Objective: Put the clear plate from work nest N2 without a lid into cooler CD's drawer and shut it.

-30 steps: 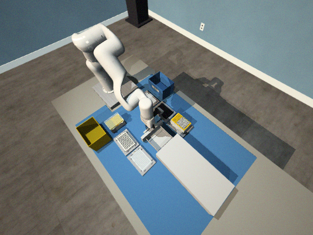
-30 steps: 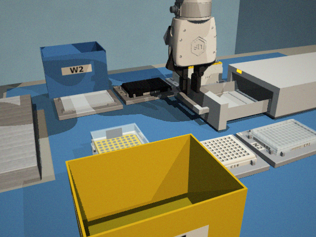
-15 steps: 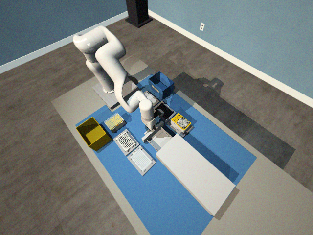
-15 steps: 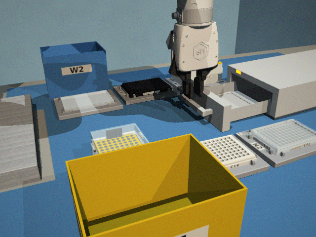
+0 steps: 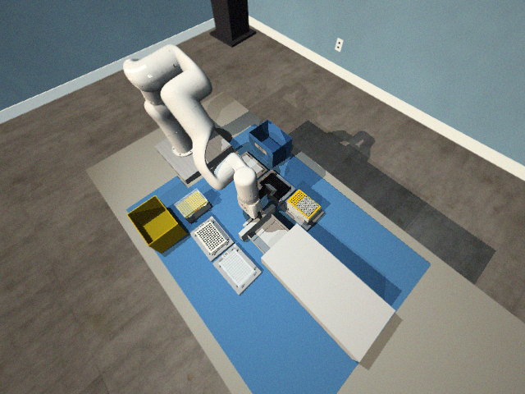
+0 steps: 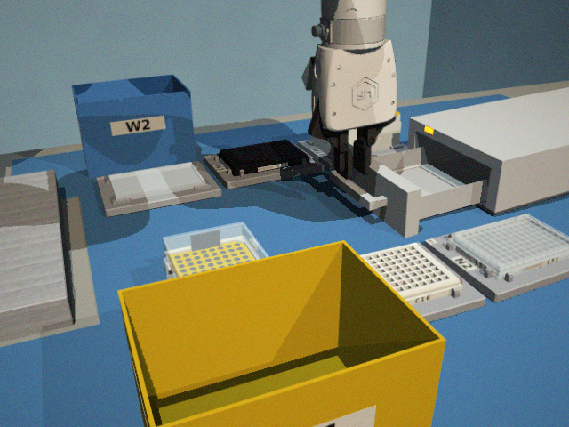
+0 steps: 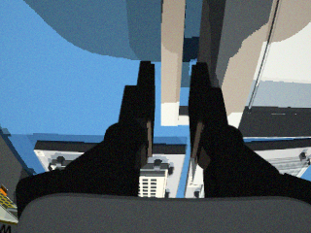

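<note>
The clear plate [image 6: 509, 238] lies in its nest marked N2 at the front right, without a lid; it also shows in the top view [image 5: 236, 268]. The grey cooler CD [image 6: 496, 138] has its drawer [image 6: 427, 183] pulled partly out, and its amber lamp [image 6: 428, 130] is lit. The drawer's floor looks empty. My gripper [image 6: 353, 167] points straight down at the drawer's front. Its fingers stand narrow on either side of the bar handle [image 6: 356, 189]. In the wrist view the bar [image 7: 173, 46] runs between the fingertips with a small gap on each side.
A yellow bin [image 6: 276, 340] stands in front, a blue bin W2 [image 6: 132, 121] at the back left. A black plate [image 6: 261, 158] lies just left of the gripper. A tip box [image 6: 213, 254], a white well plate [image 6: 411, 270] and a lidded plate [image 6: 156, 183] sit nearby.
</note>
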`<state>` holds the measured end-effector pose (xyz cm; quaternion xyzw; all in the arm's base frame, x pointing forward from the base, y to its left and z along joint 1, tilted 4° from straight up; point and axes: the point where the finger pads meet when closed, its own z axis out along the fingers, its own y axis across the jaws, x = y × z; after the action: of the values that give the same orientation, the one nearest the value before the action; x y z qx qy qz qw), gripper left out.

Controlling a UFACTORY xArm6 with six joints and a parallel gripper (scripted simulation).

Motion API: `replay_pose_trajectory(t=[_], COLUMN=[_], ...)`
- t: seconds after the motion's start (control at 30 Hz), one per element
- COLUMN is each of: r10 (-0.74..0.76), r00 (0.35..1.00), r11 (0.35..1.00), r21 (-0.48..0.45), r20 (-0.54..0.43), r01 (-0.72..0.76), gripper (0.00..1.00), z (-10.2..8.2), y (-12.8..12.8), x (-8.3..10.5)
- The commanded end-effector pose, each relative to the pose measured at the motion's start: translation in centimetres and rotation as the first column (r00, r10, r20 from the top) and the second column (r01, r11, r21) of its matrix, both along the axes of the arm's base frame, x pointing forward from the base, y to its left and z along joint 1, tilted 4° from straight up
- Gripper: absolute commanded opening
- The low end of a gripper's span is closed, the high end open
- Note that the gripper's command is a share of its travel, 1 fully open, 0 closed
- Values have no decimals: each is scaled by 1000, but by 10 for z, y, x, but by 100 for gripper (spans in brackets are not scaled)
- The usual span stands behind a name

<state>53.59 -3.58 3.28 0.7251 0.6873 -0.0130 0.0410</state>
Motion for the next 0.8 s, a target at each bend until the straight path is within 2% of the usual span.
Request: replay_pose_trajectory(t=[0.0, 0.77], r10=[-1, -1], r00=[999, 999], r11=[1000, 1000], r21=[1, 1], r20=[-40, -40], r01=[1, 1], gripper=[21, 21], z=[-24, -24], y=[-1, -1], x=[-13, -13])
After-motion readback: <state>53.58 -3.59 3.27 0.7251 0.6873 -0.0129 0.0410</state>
